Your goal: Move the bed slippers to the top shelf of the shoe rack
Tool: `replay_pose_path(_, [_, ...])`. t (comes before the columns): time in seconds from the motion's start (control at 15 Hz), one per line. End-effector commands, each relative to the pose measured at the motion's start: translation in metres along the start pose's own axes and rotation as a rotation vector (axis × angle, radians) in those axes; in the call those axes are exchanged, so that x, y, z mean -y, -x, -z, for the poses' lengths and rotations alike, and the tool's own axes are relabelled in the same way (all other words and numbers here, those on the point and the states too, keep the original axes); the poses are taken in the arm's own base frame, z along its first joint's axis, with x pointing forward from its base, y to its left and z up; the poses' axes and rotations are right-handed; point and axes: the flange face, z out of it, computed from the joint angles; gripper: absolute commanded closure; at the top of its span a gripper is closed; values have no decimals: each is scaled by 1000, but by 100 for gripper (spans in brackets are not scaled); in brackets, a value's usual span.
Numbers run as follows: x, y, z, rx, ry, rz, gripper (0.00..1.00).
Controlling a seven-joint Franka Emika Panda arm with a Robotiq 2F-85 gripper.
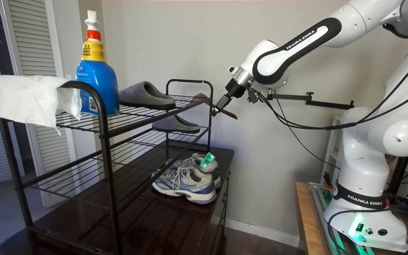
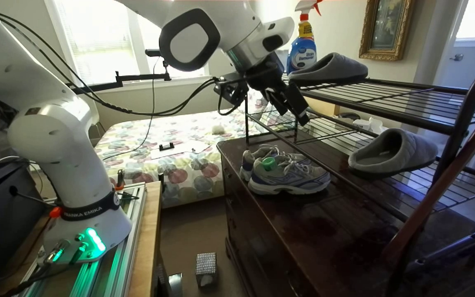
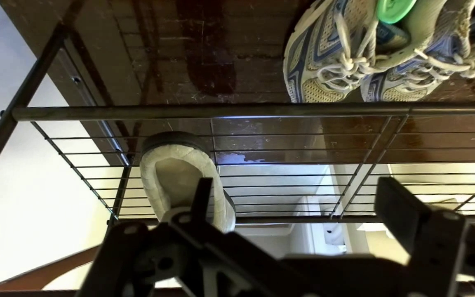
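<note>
A rounded grey slipper (image 2: pixel 331 70) sits on the wire top shelf (image 2: pixel 402 99), its mate (image 2: pixel 404 152) below; the jaws gape.

FRANKA EMIKA stands in white on 2 parts: the black-trimmed robot arm link (image 1: pixel 292 51), in an exterior view, and the black robot base band (image 1: pixel 361 200), in both exterior views. The blue spray bottle (image 2: pixel 302 50) reads "Stain Remover" in an exterior view; its yellow neck label (image 1: pixel 92 51) shows "TAINS", other letters unclear. A barcode (image 1: pixel 92 105) sits low on the bottle.

Ext. views from opp. ends of rack (image 1: pixel 107 161), arm (image 1: pixel 299 47) in both — wrist close-up, lower tier (image 3: pixel 241 110)
</note>
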Motion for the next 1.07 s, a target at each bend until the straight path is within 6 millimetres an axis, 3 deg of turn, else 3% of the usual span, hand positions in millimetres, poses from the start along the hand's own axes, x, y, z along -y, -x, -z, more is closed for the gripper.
replay_pose_path(0.0, [-6, 6, -18, -28, -34, -15, 0])
replay_pose_path(0.53, [-9, 8, -18, -36, -26, -21, 0])
replay_pose_path(1.0, [-29, 25, -45, -38, -78, -47, 0])
